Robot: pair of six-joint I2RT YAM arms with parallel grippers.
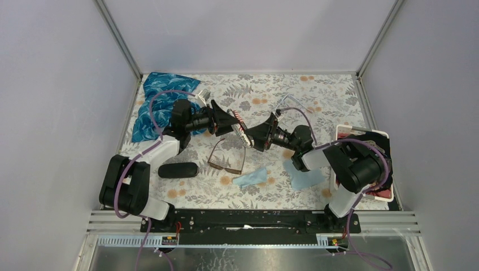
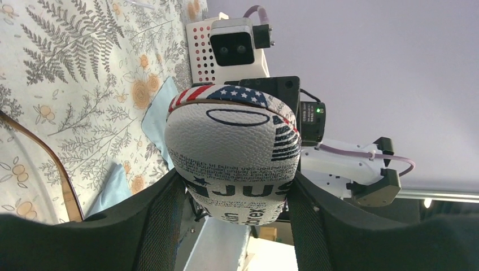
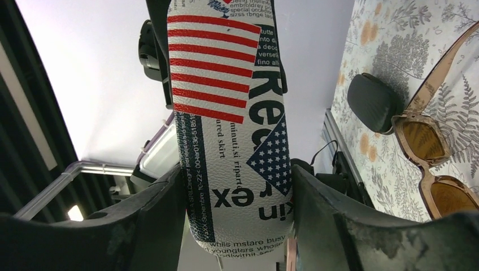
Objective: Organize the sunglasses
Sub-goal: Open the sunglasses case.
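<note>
Sunglasses (image 1: 227, 162) lie uncased on the tabletop (image 1: 327, 96); we note left pincer (image 2: 234, 189) and right pincer (image 3: 237, 197) both clamped on flag-print case (image 2: 231, 141).

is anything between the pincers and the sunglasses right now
Nothing covers the sunglasses, lying unfolded on the floral cloth. But the left pincer and right pincer both clamp the flag-print glasses case, held off the table beside them, so neither is free.
</note>
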